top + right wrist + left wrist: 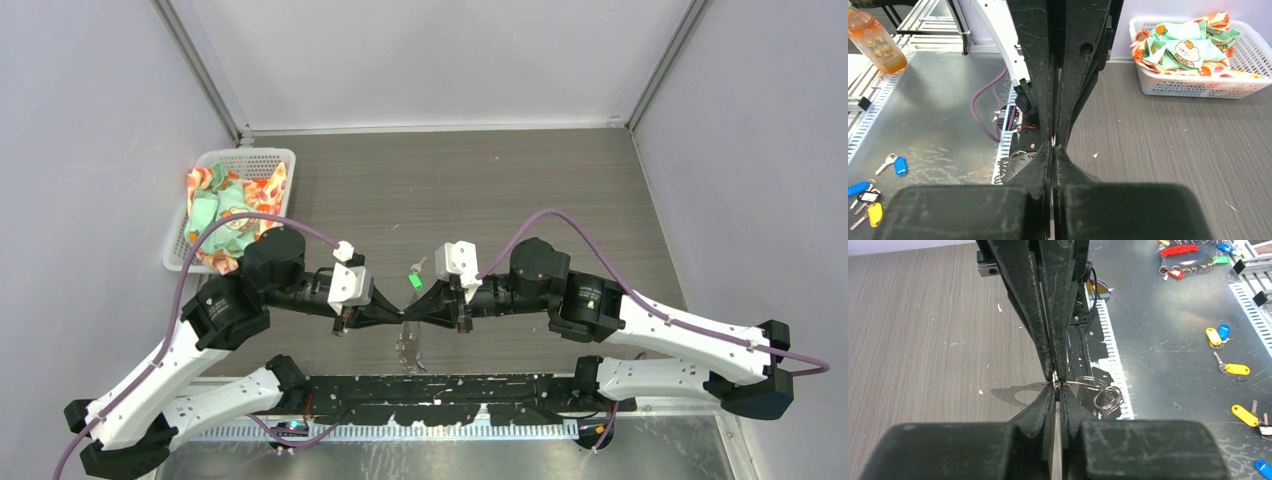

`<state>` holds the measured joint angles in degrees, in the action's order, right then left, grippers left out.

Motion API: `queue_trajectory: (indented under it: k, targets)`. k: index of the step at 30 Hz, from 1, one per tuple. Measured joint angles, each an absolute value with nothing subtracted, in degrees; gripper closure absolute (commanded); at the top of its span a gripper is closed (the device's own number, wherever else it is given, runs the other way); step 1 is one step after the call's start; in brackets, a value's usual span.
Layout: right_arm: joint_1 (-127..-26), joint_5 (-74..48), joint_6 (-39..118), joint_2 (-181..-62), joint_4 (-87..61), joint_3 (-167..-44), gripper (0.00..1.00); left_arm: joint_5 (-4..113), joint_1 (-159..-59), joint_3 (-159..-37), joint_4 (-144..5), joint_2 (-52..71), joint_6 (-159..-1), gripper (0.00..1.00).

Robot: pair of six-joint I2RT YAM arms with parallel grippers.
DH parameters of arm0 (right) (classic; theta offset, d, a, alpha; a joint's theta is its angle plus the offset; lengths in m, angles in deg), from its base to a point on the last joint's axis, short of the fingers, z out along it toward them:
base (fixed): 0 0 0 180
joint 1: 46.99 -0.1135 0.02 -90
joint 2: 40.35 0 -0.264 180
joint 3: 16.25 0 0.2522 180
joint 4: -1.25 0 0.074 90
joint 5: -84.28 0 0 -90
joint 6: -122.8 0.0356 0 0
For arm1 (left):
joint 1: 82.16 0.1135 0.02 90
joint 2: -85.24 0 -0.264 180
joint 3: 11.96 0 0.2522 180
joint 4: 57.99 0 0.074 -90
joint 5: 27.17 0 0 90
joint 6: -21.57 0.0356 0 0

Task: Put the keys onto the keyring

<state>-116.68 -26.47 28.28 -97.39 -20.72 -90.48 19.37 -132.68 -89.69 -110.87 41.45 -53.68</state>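
Left tool (1056,394), right tool (1053,150), both pinching keyring (1108,399)

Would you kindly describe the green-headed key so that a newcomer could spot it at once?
On the wooden table, look where the left gripper and right gripper meet tip to tip. Just beyond is the green-headed key: tiny, silver-bladed, its bright green head unlike anything around it.

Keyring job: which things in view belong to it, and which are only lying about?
Job: green key; keyring; left gripper and right gripper, both shut on it.
Lying about: basket of cloth; bottle; tagged keys.
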Motion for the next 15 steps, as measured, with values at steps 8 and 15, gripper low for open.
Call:
queue_trajectory:
  k: [8, 15]
  targets:
    - [-116.7, -26.7, 28.5, -97.4, -20.7, -90.3, 0.99, 21.7, -132.7, -89.5, -110.4, 41.4, -55.7, 1.0]
    - [-116.6, -25.3, 28.9, -96.8, -19.8, -89.3, 0.63, 25.1, -132.8, -88.6, -109.2, 42.4, -56.9, 0.99]
